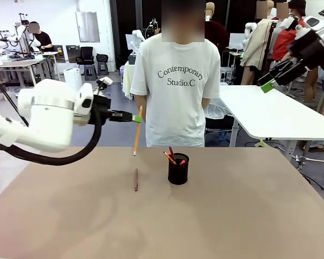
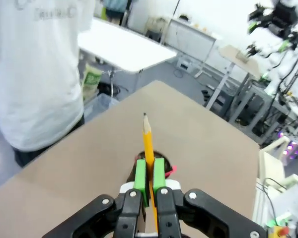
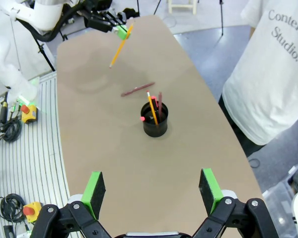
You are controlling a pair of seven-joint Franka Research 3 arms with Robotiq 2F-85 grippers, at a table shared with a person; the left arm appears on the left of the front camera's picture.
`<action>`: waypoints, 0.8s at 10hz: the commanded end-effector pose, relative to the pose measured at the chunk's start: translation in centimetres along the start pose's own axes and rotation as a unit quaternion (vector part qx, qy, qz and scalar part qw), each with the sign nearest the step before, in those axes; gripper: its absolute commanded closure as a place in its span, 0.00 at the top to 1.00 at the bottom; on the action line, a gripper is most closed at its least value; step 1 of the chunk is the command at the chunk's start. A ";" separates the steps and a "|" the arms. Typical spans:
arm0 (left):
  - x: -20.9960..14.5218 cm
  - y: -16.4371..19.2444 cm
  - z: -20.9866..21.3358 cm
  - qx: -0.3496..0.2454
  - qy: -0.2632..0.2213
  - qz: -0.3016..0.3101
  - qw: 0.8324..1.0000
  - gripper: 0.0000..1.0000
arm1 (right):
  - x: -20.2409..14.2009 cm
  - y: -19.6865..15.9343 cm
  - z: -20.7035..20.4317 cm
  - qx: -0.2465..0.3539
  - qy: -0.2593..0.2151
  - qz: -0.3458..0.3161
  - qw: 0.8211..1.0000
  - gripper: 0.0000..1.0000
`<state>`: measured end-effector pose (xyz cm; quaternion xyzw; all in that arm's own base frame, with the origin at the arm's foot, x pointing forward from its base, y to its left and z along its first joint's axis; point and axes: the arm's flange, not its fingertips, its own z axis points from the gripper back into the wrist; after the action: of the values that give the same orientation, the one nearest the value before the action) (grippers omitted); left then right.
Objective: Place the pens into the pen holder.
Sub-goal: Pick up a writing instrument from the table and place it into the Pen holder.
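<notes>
My left gripper (image 1: 136,118) is shut on a yellow-orange pen (image 1: 137,132) and holds it above the table, tip up, left of the pen holder (image 1: 178,169). The left wrist view has that pen (image 2: 148,141) rising between the green pads (image 2: 140,174), with the holder's rim just behind them. The black mesh holder (image 3: 155,120) stands upright with several pens in it. A dark red-brown pen (image 1: 135,179) lies flat on the table to the holder's left, also seen as a pen (image 3: 137,89) in the right wrist view. My right gripper (image 1: 267,85) hangs open, high at the right, empty (image 3: 152,191).
A person in a white T-shirt (image 1: 175,91) stands at the table's far edge, hands behind the back. A white table (image 1: 270,110) stands beyond at right. The brown tabletop (image 1: 232,216) has free room in front and on the right.
</notes>
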<state>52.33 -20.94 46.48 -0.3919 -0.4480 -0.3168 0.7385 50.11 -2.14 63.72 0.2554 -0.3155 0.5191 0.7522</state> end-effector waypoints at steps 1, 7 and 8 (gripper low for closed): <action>-1.3 0.4 -3.1 0.009 -0.057 -0.058 0.997 0.00 | 0.0 0.2 0.0 0.001 0.000 0.000 1.000 1.00; -1.1 -2.6 -10.2 -0.063 -0.195 -0.202 0.958 0.00 | 0.0 0.2 0.0 0.001 0.000 0.000 1.000 1.00; -1.5 -2.8 -11.0 -0.073 -0.196 -0.198 0.958 0.00 | 0.0 0.2 0.0 0.001 0.000 0.000 1.000 1.00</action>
<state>53.88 -31.55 43.67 -0.3894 -0.6244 -0.4110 0.5382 50.11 -2.14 63.72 0.2554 -0.3155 0.5191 0.7522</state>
